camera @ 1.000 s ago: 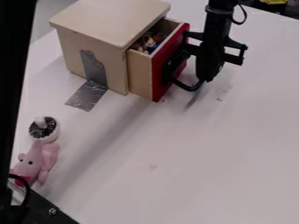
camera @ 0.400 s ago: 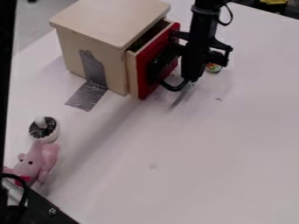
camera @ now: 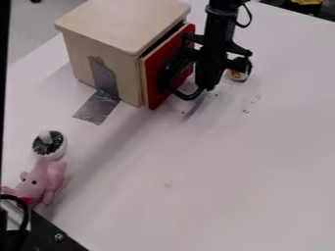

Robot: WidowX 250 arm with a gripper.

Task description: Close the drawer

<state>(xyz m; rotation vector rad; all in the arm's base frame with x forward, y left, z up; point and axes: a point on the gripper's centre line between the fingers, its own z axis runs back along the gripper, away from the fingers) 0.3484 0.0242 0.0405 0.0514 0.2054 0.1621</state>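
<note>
A white bench (camera: 249,171) holds a wooden cabinet (camera: 124,24) near its left edge, gray tape (camera: 97,109) running from its side onto the bench. Nearer that edge sit a round white container (camera: 49,143) and pink stuffed toy (camera: 40,181); dark specks (camera: 246,111) dot the bench.

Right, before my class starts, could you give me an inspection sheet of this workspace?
Surface: white table, small dark specks near the cabinet.
Job's things: red-fronted drawer nearly closed, narrow gap at top.
Clutter: pink plush toy beside a small round container; round object behind the gripper.
Gripper: at the drawer front.
Cables: black loops by the arm and lower left.
Surroundings: grey floor, upper left; something yellow, top right.
</note>
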